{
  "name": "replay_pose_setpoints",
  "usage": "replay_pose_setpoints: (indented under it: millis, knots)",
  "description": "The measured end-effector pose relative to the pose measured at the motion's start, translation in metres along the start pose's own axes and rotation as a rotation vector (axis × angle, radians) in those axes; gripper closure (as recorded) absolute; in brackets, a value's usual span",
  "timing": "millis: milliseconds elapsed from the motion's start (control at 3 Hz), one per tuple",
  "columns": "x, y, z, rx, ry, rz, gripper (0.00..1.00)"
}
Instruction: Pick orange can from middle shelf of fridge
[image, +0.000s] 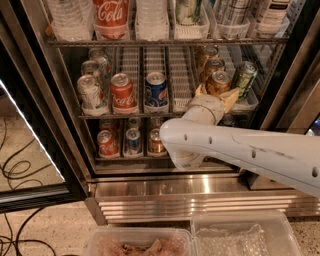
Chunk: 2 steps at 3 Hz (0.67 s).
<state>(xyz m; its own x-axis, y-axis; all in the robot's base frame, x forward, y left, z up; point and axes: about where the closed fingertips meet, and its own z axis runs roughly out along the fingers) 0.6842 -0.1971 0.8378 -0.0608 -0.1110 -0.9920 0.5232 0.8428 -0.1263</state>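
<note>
Claw (216, 93) centre-frame, fingers (231, 96) apart; white arm (240, 145) extends from lower right.
</note>
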Motion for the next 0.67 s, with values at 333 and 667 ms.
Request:
replay_pose_setpoints:
  millis: [333, 667]
  knots:
    - [0.0, 0.0, 0.0, 0.0, 0.0, 0.0, 0.57]
    - [0.0, 0.0, 0.0, 0.0, 0.0, 0.0, 0.8]
